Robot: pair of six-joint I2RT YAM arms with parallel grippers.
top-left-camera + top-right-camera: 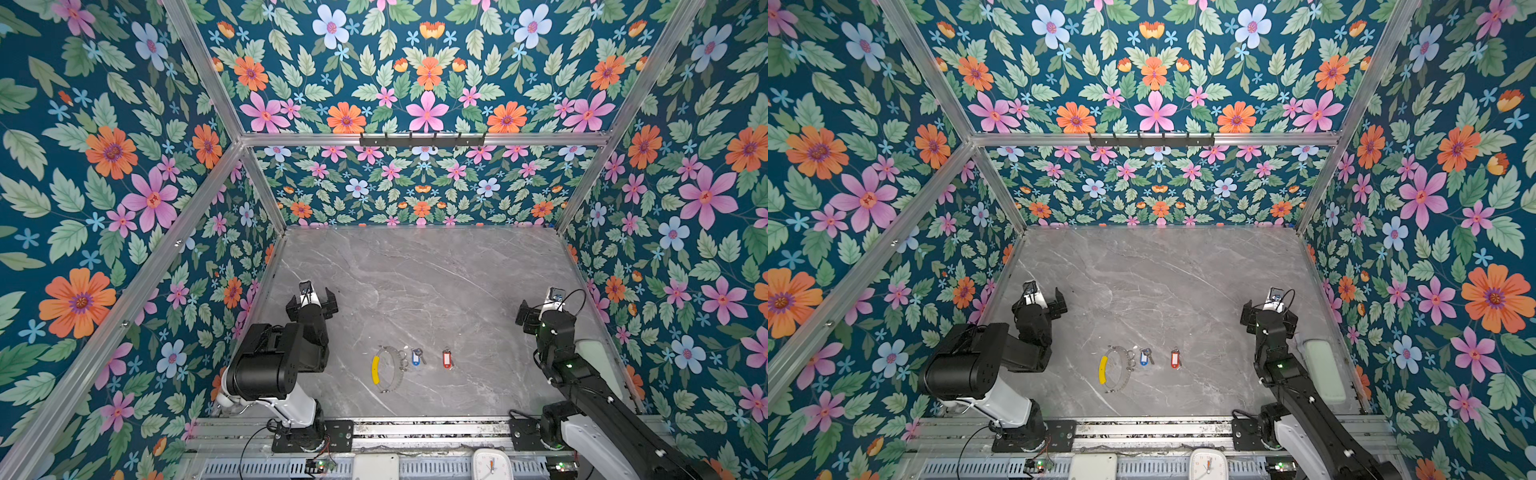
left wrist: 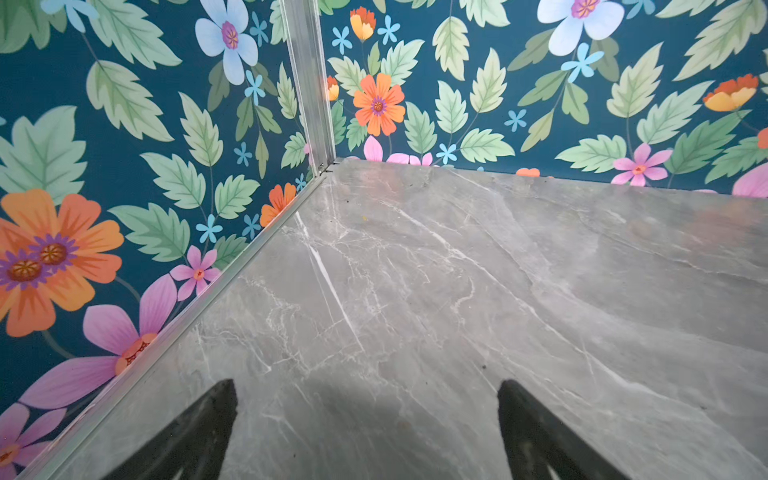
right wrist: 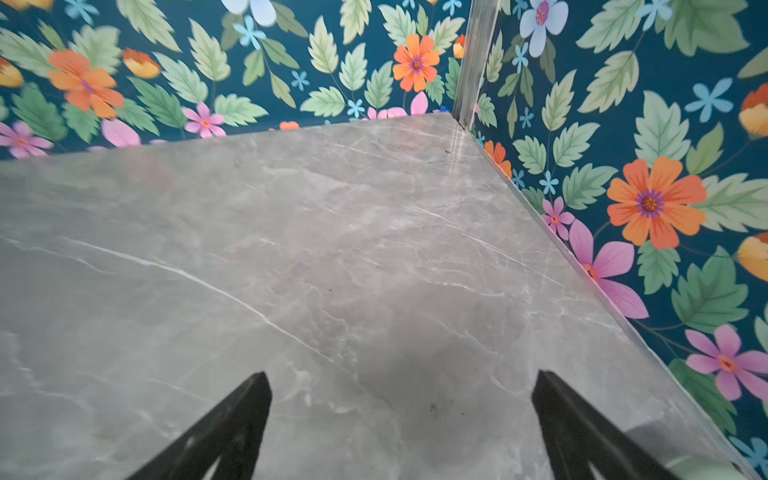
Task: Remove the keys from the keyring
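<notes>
Left pincer [image 2: 368, 386] agape; keyring [image 1: 375, 370] lengthwise near-to-far.

Left arm [image 1: 266, 365]: folded back on itself, elbow raised, tip tilted downward.
Left fingers [image 2: 199, 432]: spread wide, empty between them.
Right arm [image 1: 582, 374]: stretched forward, tip tilted downward.
Right fingers [image 3: 232, 428]: spread wide, empty between them.
Both pairs: level, well apart from each other.

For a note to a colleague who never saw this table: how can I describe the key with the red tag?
On the marble table, near the front edge, lies a keyring with a yellow sleeve. Of the two keys right of it in a top view, yours is the farther key, apart from the ring: its tag is red, the nearer key's blue.
</notes>
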